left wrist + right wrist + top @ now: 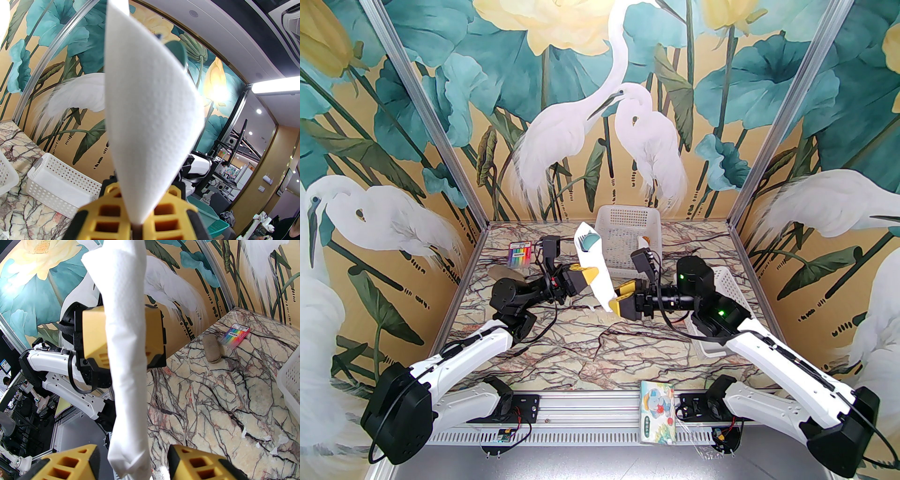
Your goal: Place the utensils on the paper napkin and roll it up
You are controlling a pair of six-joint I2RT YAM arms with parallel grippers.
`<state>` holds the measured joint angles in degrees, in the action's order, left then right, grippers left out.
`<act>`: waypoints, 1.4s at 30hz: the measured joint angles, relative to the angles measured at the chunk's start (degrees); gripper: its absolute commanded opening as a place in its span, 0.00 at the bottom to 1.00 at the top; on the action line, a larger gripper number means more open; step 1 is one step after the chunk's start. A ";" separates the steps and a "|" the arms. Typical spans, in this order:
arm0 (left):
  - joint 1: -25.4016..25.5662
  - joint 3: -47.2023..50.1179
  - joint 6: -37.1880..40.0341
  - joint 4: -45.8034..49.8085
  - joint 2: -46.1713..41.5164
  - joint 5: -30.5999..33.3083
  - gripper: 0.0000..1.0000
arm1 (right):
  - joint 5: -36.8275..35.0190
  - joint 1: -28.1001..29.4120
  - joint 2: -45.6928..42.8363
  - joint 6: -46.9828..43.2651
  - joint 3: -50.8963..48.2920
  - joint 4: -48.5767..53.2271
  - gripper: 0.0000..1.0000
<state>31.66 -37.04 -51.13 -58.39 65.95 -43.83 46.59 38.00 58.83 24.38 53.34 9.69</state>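
Above the marble worktop [590,337], we see two arms meet over a bundle held in mid-air. The left claw [589,276] is clamped tight on the middle of the paper napkin [596,281], which is wound into a slanting tube clear of the worktop. The right claw [133,465] stands partly open and holds nothing, its jaws either side of the tube's lower end with a gap on each side. At the upper end the teal spoon [592,240] and fork [581,242] poke out. We judge the bundle light but treacherous: thin, soft paper that crushes, tears and unwinds readily, wrapped round stiff, slick plastic that could slide out downward. The safest hold, in our view, is across the middle, pinching through the paper onto the handles.
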 measured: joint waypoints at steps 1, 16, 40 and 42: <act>0.00 0.00 0.00 0.02 0.00 0.02 0.04 | 0.28 0.00 0.00 0.11 0.00 -0.02 0.48; 0.02 -0.63 0.87 2.54 -0.02 0.50 0.00 | 2.95 0.28 2.78 2.01 -0.96 -1.75 0.21; 0.17 -0.63 0.79 6.51 -0.94 2.43 0.00 | 0.70 0.35 1.22 -3.96 -2.82 -0.55 0.45; -0.22 -0.70 0.81 6.25 -1.31 3.48 0.00 | 1.14 0.02 1.07 -4.81 -2.69 1.75 0.57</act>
<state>31.44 -37.74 -50.33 -52.14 64.64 -40.36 47.72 38.02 59.90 19.57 50.65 11.44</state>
